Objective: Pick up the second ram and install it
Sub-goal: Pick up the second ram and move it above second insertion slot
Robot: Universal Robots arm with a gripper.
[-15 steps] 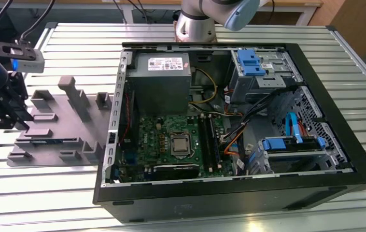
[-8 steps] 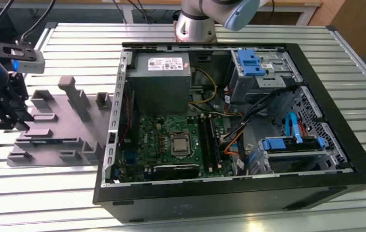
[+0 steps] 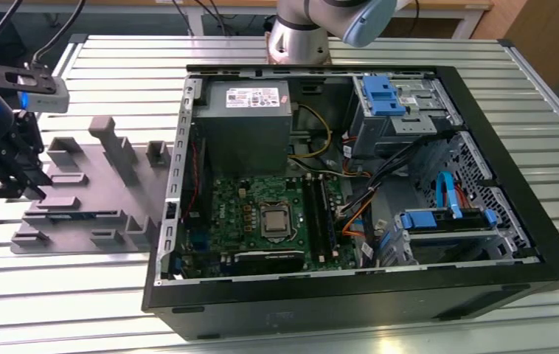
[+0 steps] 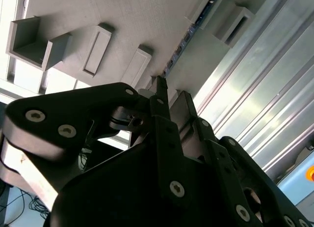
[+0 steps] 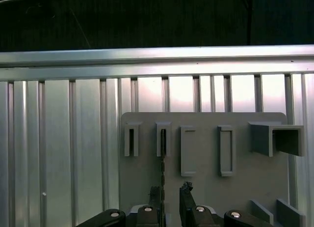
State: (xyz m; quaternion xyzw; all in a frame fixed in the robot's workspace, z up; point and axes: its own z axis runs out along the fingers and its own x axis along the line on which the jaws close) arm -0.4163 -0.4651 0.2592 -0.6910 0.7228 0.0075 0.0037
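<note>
Item 1, exterior view's far left: gripper (image 3: 26,184), black, hanging over the left end of the grey tray (image 3: 73,173). In the first wrist view its jaws stand apart with a clear gap between the two fingers (image 5: 156,200).

Item 2: grey tray, flat, with upright blocks and slots, lying on the slatted metal table (image 3: 63,295) just left of the computer case (image 3: 378,287).

Item 3: second ram (image 3: 75,216), a thin dark stick seated on edge in a slot near the tray's lower edge. In both wrist views it runs from its slot toward the open fingers (seen edge-on as a thin line in the first wrist view (image 5: 162,153), with small chips showing in the second wrist view (image 4: 182,44)). It is not clamped.

Item 4, upper centre: arm base (image 3: 299,40), behind the case.

Item 5, centre to right: open black computer case holding a grey power supply (image 3: 245,125), the green motherboard (image 3: 235,206) below it, and a blue drive bracket (image 3: 386,96) at upper right.
</note>
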